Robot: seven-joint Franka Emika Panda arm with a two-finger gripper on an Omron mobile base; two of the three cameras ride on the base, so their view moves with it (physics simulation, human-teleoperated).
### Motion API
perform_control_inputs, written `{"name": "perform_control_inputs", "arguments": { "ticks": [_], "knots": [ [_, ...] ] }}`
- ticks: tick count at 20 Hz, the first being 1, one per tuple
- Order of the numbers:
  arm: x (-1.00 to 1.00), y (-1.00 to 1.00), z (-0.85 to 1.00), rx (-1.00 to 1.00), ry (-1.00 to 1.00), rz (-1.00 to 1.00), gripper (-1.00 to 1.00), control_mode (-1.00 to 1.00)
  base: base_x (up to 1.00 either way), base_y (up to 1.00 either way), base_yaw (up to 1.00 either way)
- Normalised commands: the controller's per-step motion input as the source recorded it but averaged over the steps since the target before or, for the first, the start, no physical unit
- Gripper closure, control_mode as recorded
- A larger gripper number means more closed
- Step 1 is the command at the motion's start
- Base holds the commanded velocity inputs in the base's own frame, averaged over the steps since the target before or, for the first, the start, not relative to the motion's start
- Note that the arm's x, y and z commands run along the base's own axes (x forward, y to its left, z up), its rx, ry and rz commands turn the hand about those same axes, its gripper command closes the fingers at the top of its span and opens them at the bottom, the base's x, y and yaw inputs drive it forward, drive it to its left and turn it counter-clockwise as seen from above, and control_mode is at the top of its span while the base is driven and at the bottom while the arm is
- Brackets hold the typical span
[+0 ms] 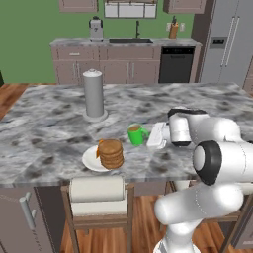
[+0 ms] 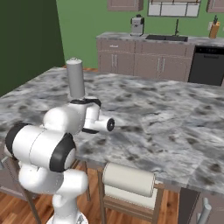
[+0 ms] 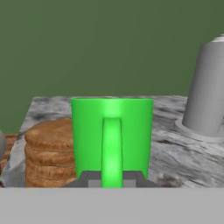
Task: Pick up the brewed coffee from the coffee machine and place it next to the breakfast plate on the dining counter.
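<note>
The arm is held level over the dining counter point(image 1: 49, 128), its gripper point(image 3: 112, 178) pinched on the green mug's point(image 1: 135, 134) handle beside the breakfast plate point(image 1: 91, 159).

We are finding no readable text, label, brand, number or sign in these views. We are recording nothing legible.

A bright green mug point(image 1: 136, 135) with brown liquid is shown at frame centre. Brown pancakes point(image 1: 111, 153) are stacked on a white plate point(image 1: 91, 160). The counter point(image 1: 44, 128) is marbled grey-white with dark veins.
</note>
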Motion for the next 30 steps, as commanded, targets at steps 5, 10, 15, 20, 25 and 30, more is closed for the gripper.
{"name": "perform_control_inputs", "arguments": {
  "ticks": [5, 10, 15, 20, 25, 30],
  "knots": [
    [0.27, 0.05, -0.25, 0.00, 0.00, 0.02, 1.00, -1.00, 0.00, 0.00, 0.00],
    [0.33, 0.00, -0.38, 0.00, 0.00, 0.04, 1.00, -1.00, 0.00, 0.00, 0.00],
    [0.42, 0.00, -0.41, 0.00, 0.00, 0.04, 1.00, -1.00, 0.00, 0.00, 0.00],
    [0.44, 0.00, -0.42, 0.00, 0.00, 0.05, 1.00, -1.00, 0.00, 0.00, 0.00],
    [0.46, 0.00, -0.43, 0.00, 0.00, 0.05, 1.00, -1.00, 0.00, 0.00, 0.00],
    [0.42, 0.00, -0.39, 0.00, 0.00, 0.05, 1.00, -1.00, 0.00, 0.00, 0.00]
  ]
}}
